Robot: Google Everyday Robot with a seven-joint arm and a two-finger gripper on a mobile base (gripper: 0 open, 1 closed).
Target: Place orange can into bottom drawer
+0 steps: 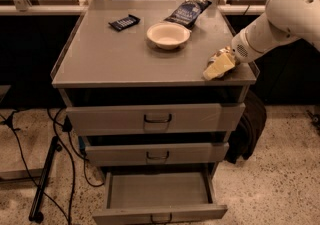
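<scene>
Now gripper [218,67] at centre right of frame, over cabinet top [115,59] edge, seemingly closing round can [220,55]; open bottom drawer [160,213] well below, toward lower centre.

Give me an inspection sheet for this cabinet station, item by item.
Surface: grey cabinet top, with raised side rims.
Job's things: orange can seems to sit at the claw, mostly hidden; bottom drawer pulled open, nothing seen inside.
Clutter: white bowl, dark blue snack bag and small dark packet, all toward the back.
Grippers: claw low at the top's front right corner.
Cables: black cables on the floor left of the cabinet.
Surroundings: top drawer and middle drawer shut; dark bag against the cabinet's right side; speckled floor.
</scene>
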